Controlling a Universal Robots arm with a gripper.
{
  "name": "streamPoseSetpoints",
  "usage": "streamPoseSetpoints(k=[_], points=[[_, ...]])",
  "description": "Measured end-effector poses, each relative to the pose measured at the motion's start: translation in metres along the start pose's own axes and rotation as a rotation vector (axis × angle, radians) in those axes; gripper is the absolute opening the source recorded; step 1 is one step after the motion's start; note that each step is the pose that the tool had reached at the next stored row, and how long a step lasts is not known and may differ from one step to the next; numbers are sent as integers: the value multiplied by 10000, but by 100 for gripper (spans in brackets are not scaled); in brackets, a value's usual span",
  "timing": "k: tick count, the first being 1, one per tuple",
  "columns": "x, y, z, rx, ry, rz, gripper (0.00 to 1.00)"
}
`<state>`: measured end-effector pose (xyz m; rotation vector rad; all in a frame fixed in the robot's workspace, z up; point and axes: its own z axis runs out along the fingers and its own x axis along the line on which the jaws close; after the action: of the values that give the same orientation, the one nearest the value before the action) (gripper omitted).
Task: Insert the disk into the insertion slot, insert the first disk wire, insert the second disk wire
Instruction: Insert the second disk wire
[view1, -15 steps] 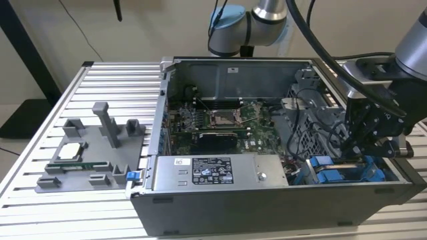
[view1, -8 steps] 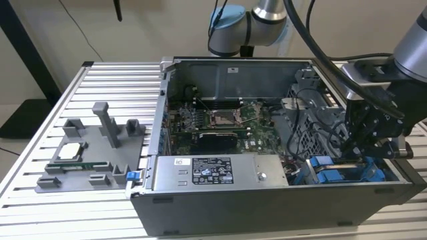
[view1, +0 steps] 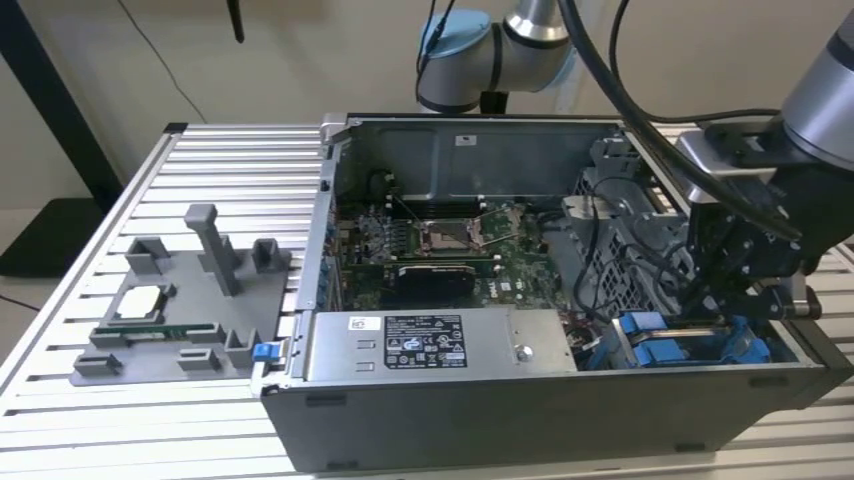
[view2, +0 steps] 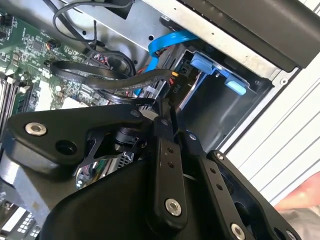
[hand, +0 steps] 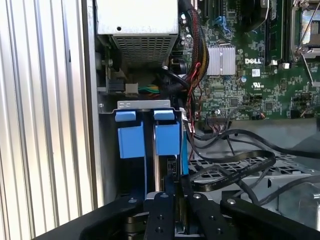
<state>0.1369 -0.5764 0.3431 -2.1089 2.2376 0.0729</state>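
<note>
- Your disk (hand: 162, 172) stood on edge in the insertion slot (view1: 687, 345), at the computer case's (view1: 534, 400) front corner on the exterior view's right, beside the power supply box (view1: 441, 345).
- In the first wrist view its blue carrier tabs (hand: 167, 137) sat level with the bay's top lip, so I judged it seated, or very nearly.
- I could not make out any wire plugged into the disk; the black cables (hand: 235, 160) and the blue cable (view2: 167, 42) lay loose close by, so both wire steps looked undone.
- Your gripper (hand: 175, 200) pointed down into the bay, fingers drawn close together beside the disk, at the end of a black cable.
- The arm (view1: 814, 110) reached in over the case's corner.
</note>
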Motion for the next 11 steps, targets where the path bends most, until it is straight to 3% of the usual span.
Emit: streamPoseSetpoints(k=[11], points=[[-4, 2, 30, 3, 1, 0, 0]])
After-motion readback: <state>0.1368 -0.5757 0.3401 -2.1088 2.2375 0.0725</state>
